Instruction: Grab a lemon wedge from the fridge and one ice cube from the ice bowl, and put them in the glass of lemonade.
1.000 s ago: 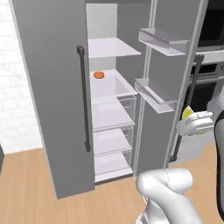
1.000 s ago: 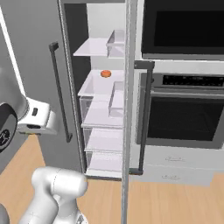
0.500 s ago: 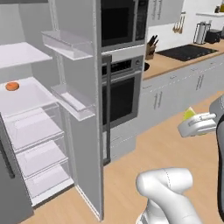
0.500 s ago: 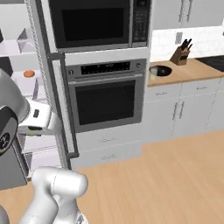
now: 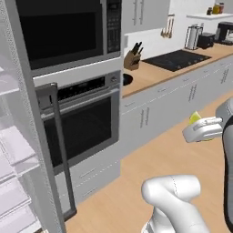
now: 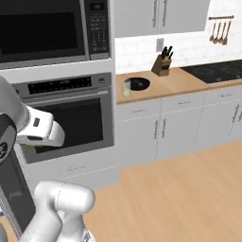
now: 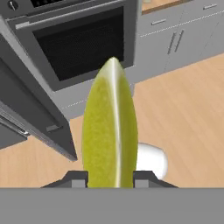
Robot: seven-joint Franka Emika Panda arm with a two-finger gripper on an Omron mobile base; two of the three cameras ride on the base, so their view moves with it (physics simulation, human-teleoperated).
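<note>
Grey, the open door of the fridge (image 5: 27,136) fills the left of the left base view, white shelves behind it. To its right stands the black-fronted wall oven (image 5: 86,127) under a microwave (image 5: 63,32). Further right, on the wooden countertop (image 6: 165,85), the glass of lemonade (image 6: 126,87) stands just beside the black ice bowl (image 6: 138,84), with a knife block (image 6: 163,66) beyond. At the right of the left base view the fingers (image 5: 196,132) are closed on the lemon wedge (image 7: 110,127), held in the air above the wooden floor (image 6: 179,189), well apart from the glass and the bowl.
</note>
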